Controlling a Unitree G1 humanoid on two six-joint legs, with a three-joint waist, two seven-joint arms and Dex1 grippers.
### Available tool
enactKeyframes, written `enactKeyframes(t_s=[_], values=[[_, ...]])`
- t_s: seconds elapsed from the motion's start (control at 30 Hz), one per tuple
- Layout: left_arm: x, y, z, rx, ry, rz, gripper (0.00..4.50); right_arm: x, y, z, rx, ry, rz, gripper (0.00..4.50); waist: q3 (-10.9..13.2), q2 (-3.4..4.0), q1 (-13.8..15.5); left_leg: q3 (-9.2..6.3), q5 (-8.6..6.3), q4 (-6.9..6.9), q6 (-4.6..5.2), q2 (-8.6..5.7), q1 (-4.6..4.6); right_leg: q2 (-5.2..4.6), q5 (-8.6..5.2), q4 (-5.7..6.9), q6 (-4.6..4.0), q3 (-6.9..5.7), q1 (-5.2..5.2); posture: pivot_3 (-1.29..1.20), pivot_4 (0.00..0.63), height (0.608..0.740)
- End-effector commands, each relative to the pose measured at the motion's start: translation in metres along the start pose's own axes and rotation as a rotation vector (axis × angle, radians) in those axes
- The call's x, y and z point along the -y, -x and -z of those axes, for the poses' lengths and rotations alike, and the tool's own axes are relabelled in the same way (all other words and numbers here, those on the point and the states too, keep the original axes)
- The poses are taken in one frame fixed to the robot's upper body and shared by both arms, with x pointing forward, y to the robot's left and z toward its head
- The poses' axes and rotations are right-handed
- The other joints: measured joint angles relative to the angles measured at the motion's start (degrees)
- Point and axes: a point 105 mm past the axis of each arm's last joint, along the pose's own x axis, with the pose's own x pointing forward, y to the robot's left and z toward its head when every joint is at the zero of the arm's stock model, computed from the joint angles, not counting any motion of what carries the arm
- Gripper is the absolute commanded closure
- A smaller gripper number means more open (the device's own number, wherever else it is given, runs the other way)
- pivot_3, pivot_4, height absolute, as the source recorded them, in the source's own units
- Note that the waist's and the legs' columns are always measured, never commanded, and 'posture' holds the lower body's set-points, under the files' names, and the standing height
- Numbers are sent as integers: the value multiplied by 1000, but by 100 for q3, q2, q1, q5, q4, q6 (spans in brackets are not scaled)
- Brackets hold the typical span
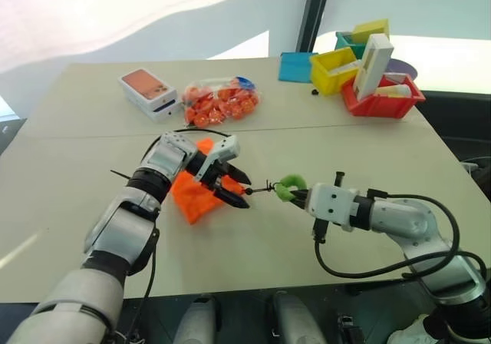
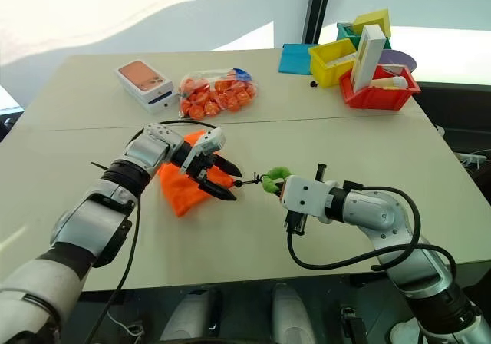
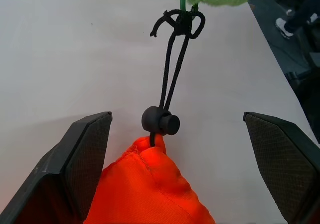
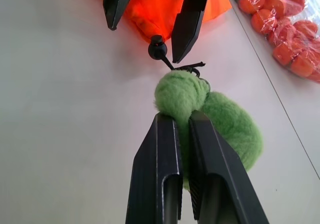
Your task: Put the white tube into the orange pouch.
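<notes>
- the orange pouch (image 1: 198,193) is seen left of centre in the left eye view, lying on the beige table (image 1: 360,152).
- the left gripper (image 1: 235,188) is held over the pouch's gathered neck, its two black fingers (image 3: 85,159) spread wide, one on each side of the fabric; nothing is clamped between them.
- a black cord (image 3: 172,74) is stretched from the pouch's neck through a round black cord stopper (image 3: 160,122) to a knot at the green tuft (image 4: 210,109).
- the right gripper (image 4: 182,121) is closed narrowly on the green tuft, right of centre in the left eye view.
- the white tube (image 1: 393,90) appears to be lying in the red bin (image 1: 383,104) at the upper right of the frame, well apart from the pouch; its print cannot be made out.
- a tall white box (image 1: 373,66) is stood tilted in the same red bin, with a yellow bin (image 1: 330,71) just beside it.
- a clear bag of orange pieces (image 1: 222,104) and a white box with an orange top (image 1: 149,92) are placed above the pouch, at the upper left of centre.
</notes>
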Motion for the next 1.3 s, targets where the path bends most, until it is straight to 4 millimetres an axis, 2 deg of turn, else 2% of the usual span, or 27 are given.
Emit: enactKeyframes(t_s=[0.03, 0.07, 0.17, 0.37, 0.4, 0.63, 0.77, 0.83, 1.0, 1.2, 1.3], values=[[0, 0, -7, 18, -3, 15, 11, 2, 3, -10, 24, 47, 11, 4500, 0, 0, -1, 0, 0, 0, 0, 0, 0, 0, 0, 0, 0, 0, 0, 0, 150, 740], [0, -1, -7, 19, -1, 17, 11, 2, 3, -10, 23, 48, 11, 4500, 0, 0, -3, 0, 0, 0, 0, 0, 0, 0, 0, 0, 0, 0, 0, 0, 150, 740], [-1, -1, -4, 0, -6, 18, 782, 2, 3, -10, 22, 51, 11, 4500, 0, 0, -2, 0, 0, 0, 0, 0, 0, 0, 0, 0, 0, 0, 0, 0, 150, 740], [-2, 1, -2, -7, -5, 12, 3930, 3, 2, -10, 23, 57, 10, 4500, 0, 0, -6, 0, 0, 0, 0, 0, 0, 0, 0, 0, 0, 0, 0, 0, 150, 740], [-2, 2, -2, -7, -5, 10, 4325, 3, 2, -10, 23, 58, 10, 4500, 0, 0, -6, 0, 0, 0, 0, 0, 0, 0, 0, 0, 0, 0, 0, 0, 150, 740], [-5, 8, 1, 7, -13, -20, 4326, 6, 1, -10, 21, 70, 17, 4500, 0, 0, -9, 0, 0, 0, 0, 0, 0, 0, 0, 0, 0, 0, 0, 0, 150, 740], [-4, 14, 10, -29, -58, -39, 4326, 15, 3, -3, -7, 82, 65, 4500, 0, 0, -16, 0, 0, 0, 0, 0, 1, 0, 0, 0, 0, 0, 0, 0, 150, 740], [-3, 19, 18, -77, -88, -51, 4326, 20, 5, 2, -34, 93, 88, 4500, 0, 0, -17, 0, 0, -1, 0, 0, 1, 0, 0, 0, 0, 0, 0, 0, 150, 740], [-3, 36, 33, -161, -139, -101, 4326, 38, 10, 31, -168, 131, 163, 4500, 0, 0, 0, 2, 0, 1, 0, 0, 1, -1, 0, 1, -1, 2, 0, 0, 150, 740], [-3, 47, 33, -137, -149, -150, 4326, 48, 12, 47, -236, 156, 212, 4500, 0, 0, -9, 2, 0, 1, 0, 1, 1, 0, 0, 1, -1, 2, -1, 0, 150, 740], [-2, 53, 40, -155, -158, -177, 4326, 52, 14, 54, -276, 181, 227, 4500, 0, 0, -20, 3, 0, 1, 0, 1, 1, 0, 0, 2, -1, 2, -1, 0, 150, 740]])
